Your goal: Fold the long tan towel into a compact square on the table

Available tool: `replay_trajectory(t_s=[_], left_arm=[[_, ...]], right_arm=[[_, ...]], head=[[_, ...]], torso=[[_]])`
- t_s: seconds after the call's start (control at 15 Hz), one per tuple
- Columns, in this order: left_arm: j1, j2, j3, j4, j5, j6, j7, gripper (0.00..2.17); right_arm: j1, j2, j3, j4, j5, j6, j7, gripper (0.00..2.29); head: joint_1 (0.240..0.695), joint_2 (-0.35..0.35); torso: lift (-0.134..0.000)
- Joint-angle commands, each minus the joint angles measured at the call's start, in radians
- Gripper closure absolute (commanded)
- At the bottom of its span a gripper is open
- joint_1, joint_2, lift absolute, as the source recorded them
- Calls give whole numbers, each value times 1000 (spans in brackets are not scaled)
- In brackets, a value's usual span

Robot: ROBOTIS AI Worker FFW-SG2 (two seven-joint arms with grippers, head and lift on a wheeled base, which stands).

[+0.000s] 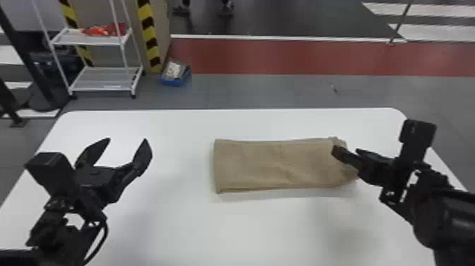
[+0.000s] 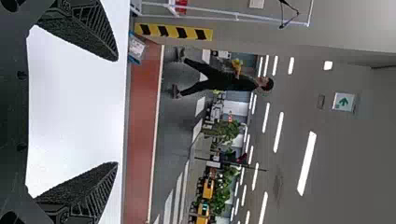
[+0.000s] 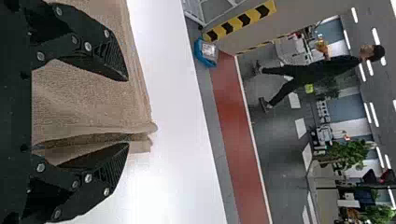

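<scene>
Across the right half of a white table (image 1: pixel 183 230) with rounded far corners lies the tan towel (image 1: pixel 275 162), a flat layered strip whose long sides run left to right; its right end is rumpled. The right gripper (image 1: pixel 346 152) is over that end, fingers spread, with the layered edge between them, unpinched. Above the table's left part is the left gripper (image 1: pixel 127 140), its fingers wide apart with nothing between them. Beyond the far edge extends a grey floor (image 1: pixel 247 92), then a red floor band (image 1: pixel 282 56) bordered by a white line (image 1: pixel 282 37). At far left stands a white rack (image 1: pixel 102 80), a red item (image 1: pixel 106 30) on its upper shelf; just right are a yellow-and-black striped post (image 1: pixel 150 35) and, on the floor, a blue bin (image 1: pixel 172 83). Ceiling lights (image 2: pixel 307 163) and a green sign (image 2: pixel 343 101) hang in the room behind.
</scene>
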Motion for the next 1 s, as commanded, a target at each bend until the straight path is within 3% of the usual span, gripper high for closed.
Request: replay_trajectory(t_s=[0.0, 0.2, 0.53, 0.67, 0.87, 0.93], left_arm=[[-4, -1, -5, 6, 0, 0, -1, 87], [-7, 0, -8, 13, 0, 0, -1, 87], [-7, -1, -8, 16, 0, -3, -2, 90], [-7, 0, -8, 17, 0, -3, -4, 90], [-7, 0, -8, 17, 0, -3, -4, 90], [-7, 0, -8, 17, 0, 0, -4, 90]], right_arm=[[0, -27, -15, -15, 21, 97, 22, 90], [-23, -71, -32, 7, 36, 167, 35, 124], [-62, -77, -4, 94, 49, 149, 55, 262], [-65, -77, 6, 114, 58, 143, 60, 522], [-42, -71, -3, 103, 30, 118, 80, 1268], [-34, -68, -6, 87, 22, 118, 80, 1409]], head=[[695, -51], [695, -71], [695, -96], [695, -88], [695, -79], [695, -75]], torso=[[-125], [-125], [-125], [-125], [-125], [-125]])
